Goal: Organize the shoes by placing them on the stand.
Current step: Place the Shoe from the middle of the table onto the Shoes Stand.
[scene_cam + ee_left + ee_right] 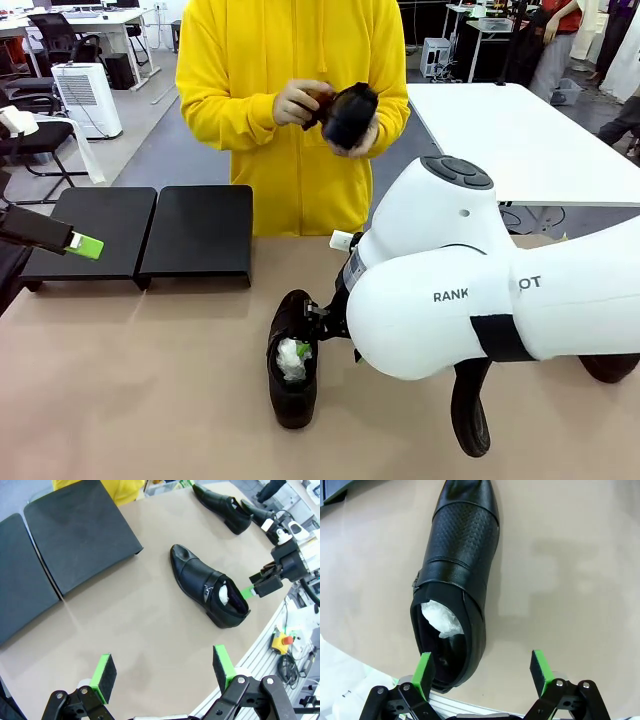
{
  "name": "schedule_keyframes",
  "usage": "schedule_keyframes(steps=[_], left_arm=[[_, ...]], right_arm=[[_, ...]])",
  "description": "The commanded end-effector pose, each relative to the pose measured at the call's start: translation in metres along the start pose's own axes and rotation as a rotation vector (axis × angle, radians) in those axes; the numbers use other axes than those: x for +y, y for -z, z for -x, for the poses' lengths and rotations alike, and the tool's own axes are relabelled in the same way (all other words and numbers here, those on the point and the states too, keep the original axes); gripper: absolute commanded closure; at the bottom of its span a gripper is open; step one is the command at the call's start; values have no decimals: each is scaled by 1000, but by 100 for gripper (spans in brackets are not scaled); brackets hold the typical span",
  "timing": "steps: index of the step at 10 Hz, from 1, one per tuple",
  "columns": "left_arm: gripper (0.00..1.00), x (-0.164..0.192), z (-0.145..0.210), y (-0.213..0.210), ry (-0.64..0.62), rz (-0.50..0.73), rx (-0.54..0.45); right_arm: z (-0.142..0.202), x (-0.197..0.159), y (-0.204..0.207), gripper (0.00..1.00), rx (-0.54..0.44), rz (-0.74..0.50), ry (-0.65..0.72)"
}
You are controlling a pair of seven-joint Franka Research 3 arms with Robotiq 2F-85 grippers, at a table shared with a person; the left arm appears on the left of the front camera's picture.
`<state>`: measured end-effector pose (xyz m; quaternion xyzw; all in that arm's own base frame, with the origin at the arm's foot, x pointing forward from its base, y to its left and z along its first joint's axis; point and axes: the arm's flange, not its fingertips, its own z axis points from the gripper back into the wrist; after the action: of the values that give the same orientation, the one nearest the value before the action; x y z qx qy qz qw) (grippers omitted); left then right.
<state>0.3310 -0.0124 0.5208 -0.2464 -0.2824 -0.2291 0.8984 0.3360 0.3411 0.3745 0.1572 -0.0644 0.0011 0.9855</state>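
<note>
Stand (pixel 195 232): you'll find its two black panels side by side at the table's (pixel 150 400) far left corner, with the front lip facing the robot.
Two more shoes (pixel 220 502): these lie beside each other toward the table's right edge. From the front the right arm (pixel 450 290) hides most of them.
Shoe on the table (pixel 292 380): it stands upright near the middle of the near edge, toe toward the far edge, with white paper (pixel 442 620) in its opening. It is well apart from the stand.
Fourth shoe (pixel 348 115): it is off the table, in the person's hands (pixel 295 103). They may also hold something small and brown, but it is too blurred for you to rely on.
Right gripper (pixel 482 672): the jaws are wide apart and grip nothing. One pad is just beside the shoe's heel and the other is over bare table.
Left gripper (pixel 165 672): the jaws are wide apart and empty, over bare table.
</note>
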Motion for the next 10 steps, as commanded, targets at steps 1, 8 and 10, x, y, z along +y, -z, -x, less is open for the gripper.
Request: schedule_keyframes(steps=[1,8,10], left_arm=[[0,1,0,-1,13,21,-9],[0,-59,-5,40,33,21,65],[0,-111,-17,75,-35,-25,115]], right_arm=[[-3,4,0,0,-13,-13,-3],[29,-69,-92,0,-175,50,219],[42,-121,-118,0,-220,55,390]])
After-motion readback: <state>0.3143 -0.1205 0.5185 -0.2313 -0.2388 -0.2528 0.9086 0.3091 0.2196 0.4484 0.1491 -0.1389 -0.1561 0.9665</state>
